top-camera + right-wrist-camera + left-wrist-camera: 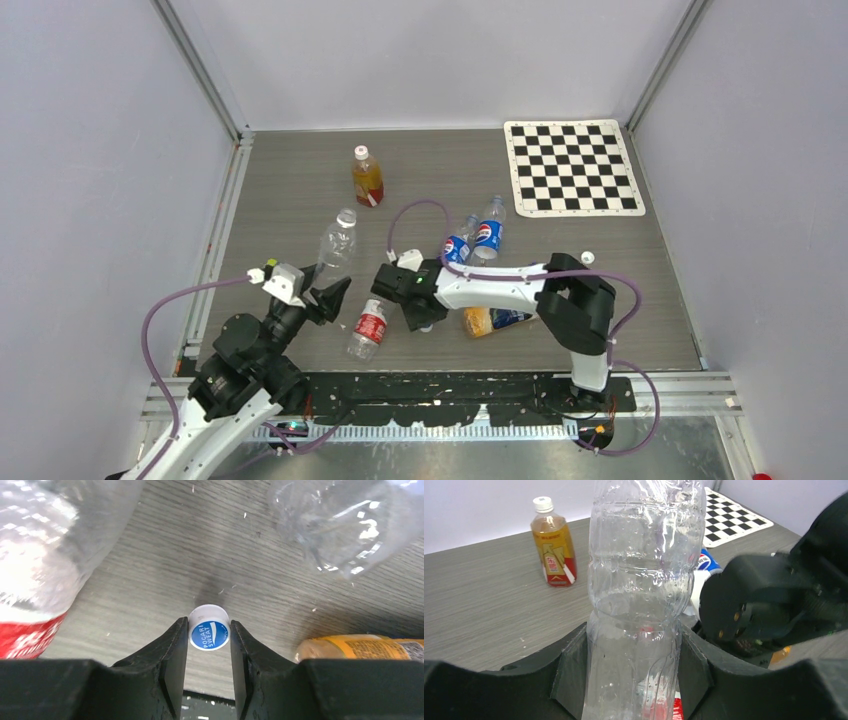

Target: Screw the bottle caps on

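Note:
A white bottle cap with a blue printed top (209, 635) sits pinched between the two fingers of my right gripper (209, 626), near their tips and just over the grey table. From above, that gripper (421, 322) points down between two lying bottles. My left gripper (634, 652) is shut on the lower body of an upright clear bottle (644, 570); from above, the clear bottle (338, 240) is held in the air left of centre with the gripper (330, 296) at its base. Another white cap (587, 257) lies loose on the table at the right.
An orange tea bottle with a white cap (367, 176) stands at the back. Two Pepsi bottles (488, 232) lie mid-table. A red-labelled bottle (368, 328) and a yellow one (495, 320) lie either side of the right gripper. A checkerboard (572, 167) lies back right.

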Robot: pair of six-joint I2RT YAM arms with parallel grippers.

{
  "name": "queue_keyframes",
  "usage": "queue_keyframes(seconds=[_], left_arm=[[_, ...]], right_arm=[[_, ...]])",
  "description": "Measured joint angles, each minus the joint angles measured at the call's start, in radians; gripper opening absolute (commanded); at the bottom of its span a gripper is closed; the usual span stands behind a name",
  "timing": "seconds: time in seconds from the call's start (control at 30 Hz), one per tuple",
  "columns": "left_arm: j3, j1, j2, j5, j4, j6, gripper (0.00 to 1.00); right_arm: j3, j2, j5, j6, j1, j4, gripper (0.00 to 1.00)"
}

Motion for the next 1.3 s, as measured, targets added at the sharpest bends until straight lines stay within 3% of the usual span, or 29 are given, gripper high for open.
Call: queue_keyframes(seconds=[0.27, 0.57, 0.93, 1.3], left_arm=[[-0.047, 0.000, 0.047, 0.141, 0.099, 0.027, 0.14], [-0.090, 0.000, 0.225, 0.377, 0.349, 0.072, 0.15], [-0.090, 0.000, 0.472, 0.549, 0.627, 0.113, 0.11], [-0.082, 0.000, 0.541, 0.570, 0.651, 0.116, 0.06]], right_arm=[[-0.026, -0.263, -0.104, -0.068, -0.077, 0.004, 0.01], [0.002, -0.565, -0.317, -0.203, -0.378, -0.034, 0.00], [0.202, -0.639, -0.621, -0.375, -0.592, -0.137, 0.00], [0.298, -0.651, -0.836, -0.460, -0.618, -0.174, 0.00]])
